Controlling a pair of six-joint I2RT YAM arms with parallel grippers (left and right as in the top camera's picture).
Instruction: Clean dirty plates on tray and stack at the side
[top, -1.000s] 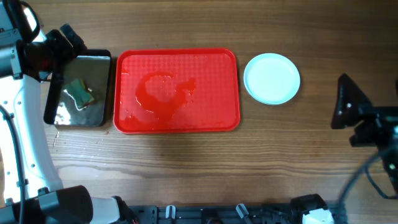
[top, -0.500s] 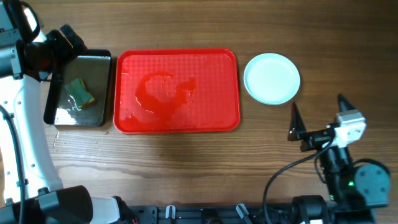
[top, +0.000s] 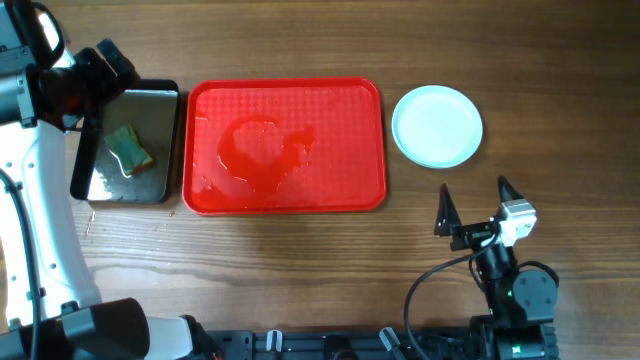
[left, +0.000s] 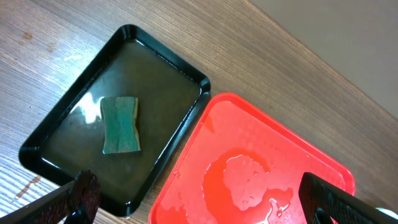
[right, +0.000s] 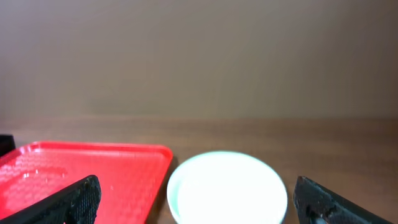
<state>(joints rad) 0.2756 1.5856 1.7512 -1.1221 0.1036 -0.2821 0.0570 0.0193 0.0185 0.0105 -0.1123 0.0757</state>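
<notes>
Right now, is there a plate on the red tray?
No, the red tray holds only a wet film, and the white plate sits on the table to its right.

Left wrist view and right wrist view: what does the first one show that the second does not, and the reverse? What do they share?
Only the left wrist view shows the inside of the black pan, with the green sponge lying in it. Only the right wrist view plainly shows the pale plate, clean on top, beside the tray. Both show the red tray and the wooden table.
</notes>
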